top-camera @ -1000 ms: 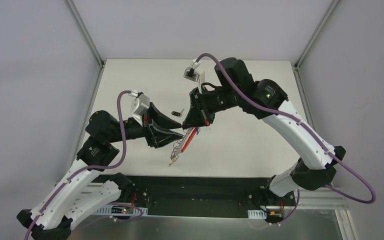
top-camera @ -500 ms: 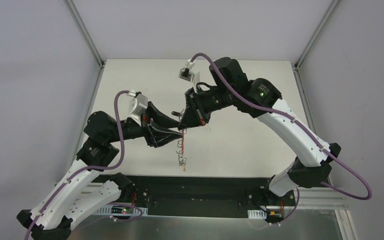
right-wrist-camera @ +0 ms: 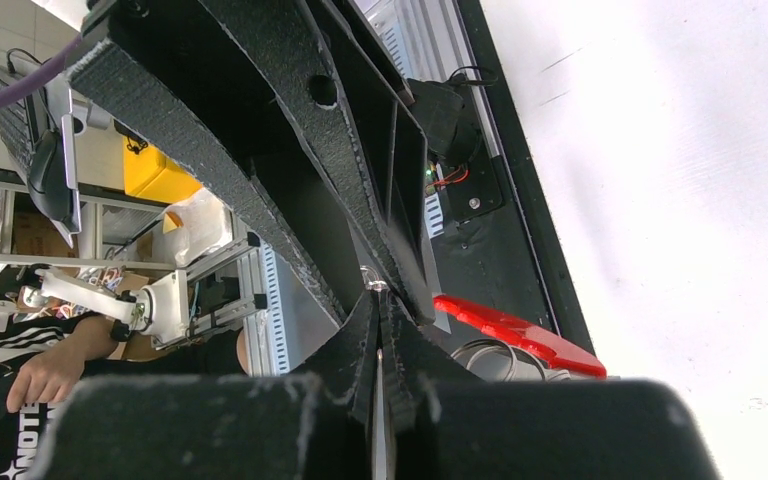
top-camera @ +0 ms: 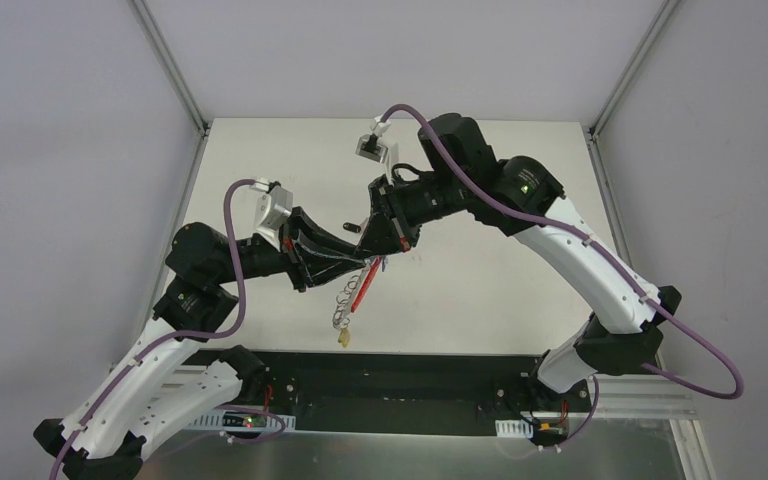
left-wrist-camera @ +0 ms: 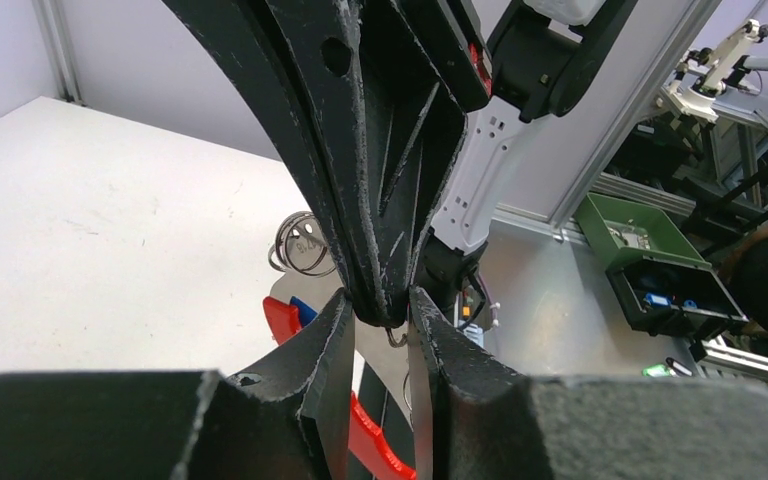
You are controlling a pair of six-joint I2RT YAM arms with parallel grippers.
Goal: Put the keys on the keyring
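The keyring (top-camera: pixel 343 312) hangs above the table from where my two grippers meet: a red strap (top-camera: pixel 365 285), silver rings, and a yellowish tag (top-camera: pixel 345 339) lowest. My left gripper (top-camera: pixel 358 262) is closed on the right gripper's tips. My right gripper (top-camera: pixel 370 250) is shut on a thin wire ring (right-wrist-camera: pixel 375 286). The blue key head (left-wrist-camera: pixel 300 308) shows beside the strap (left-wrist-camera: pixel 370 440); how it hangs I cannot tell. The black-headed key (top-camera: pixel 349 228) lies on the table behind the grippers. Rings (left-wrist-camera: pixel 302 245) and strap (right-wrist-camera: pixel 515 330) show in both wrist views.
The white table (top-camera: pixel 500 270) spreads right of and behind the grippers. A black base rail (top-camera: pixel 390 370) runs along its near edge. Metal frame posts (top-camera: pixel 175 80) rise at the back corners. Both arms cross over the table's middle.
The right gripper moved left onto the left gripper's tips and stayed there. The hanging keyring swung: it hung straight down half a second ago and now slants down-left, with the red strap showing again.
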